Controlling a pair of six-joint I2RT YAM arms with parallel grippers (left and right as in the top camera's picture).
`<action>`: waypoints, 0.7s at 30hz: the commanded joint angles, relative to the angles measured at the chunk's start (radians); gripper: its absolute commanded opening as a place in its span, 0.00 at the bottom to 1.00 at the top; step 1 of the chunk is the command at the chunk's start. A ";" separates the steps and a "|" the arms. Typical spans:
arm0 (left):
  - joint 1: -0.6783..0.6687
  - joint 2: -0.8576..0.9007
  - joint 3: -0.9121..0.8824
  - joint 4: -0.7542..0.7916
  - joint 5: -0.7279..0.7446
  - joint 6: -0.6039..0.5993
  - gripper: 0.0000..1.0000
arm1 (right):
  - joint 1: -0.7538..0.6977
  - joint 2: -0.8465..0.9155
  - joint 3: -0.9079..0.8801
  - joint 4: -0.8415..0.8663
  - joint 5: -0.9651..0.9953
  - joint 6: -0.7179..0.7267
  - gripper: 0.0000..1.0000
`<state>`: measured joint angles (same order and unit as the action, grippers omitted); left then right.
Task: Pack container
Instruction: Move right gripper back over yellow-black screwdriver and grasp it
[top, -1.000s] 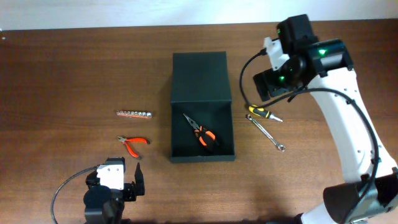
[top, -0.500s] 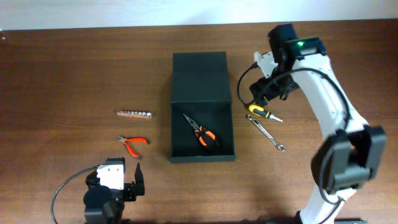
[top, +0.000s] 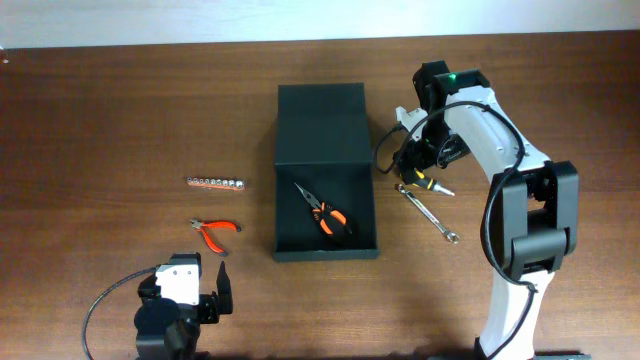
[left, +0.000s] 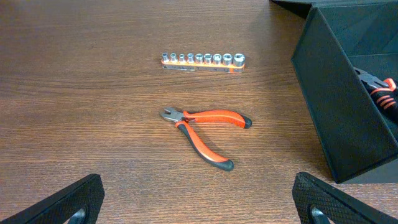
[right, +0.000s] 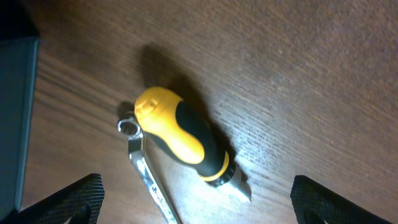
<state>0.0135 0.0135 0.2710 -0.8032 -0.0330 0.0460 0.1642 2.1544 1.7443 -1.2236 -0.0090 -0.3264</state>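
The container (top: 325, 150) is a dark green box with its flap lid lying open at the back. Orange-and-black pliers (top: 326, 214) lie inside it. My right gripper (top: 414, 166) hangs open just above a yellow-and-black screwdriver (right: 180, 140), whose handle lies between the spread fingers (right: 196, 202). A steel wrench (right: 148, 177) lies against the screwdriver. My left gripper (left: 199, 208) stands open near the table's front edge. Orange cutters (left: 205, 127) and a socket rail (left: 202, 60) lie ahead of it.
The container's side wall (left: 339, 106) rises to the right of the left gripper, and its edge (right: 12, 118) shows at the left of the right wrist view. The wrench (top: 428, 213) runs diagonally towards the front right.
The right arm has swung left and down, from beside the container's back right to just over the screwdriver. The left arm and the tools have not moved.
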 joint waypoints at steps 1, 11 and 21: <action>0.004 -0.008 -0.005 0.002 0.008 0.019 0.99 | -0.001 0.013 -0.022 0.018 -0.018 -0.010 0.96; 0.004 -0.008 -0.005 0.002 0.008 0.019 0.99 | -0.001 0.013 -0.139 0.123 -0.033 -0.009 0.96; 0.004 -0.008 -0.005 0.002 0.008 0.019 0.99 | -0.001 0.013 -0.185 0.193 -0.038 0.028 0.87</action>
<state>0.0135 0.0135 0.2710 -0.8032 -0.0330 0.0460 0.1642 2.1571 1.5661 -1.0378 -0.0280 -0.3141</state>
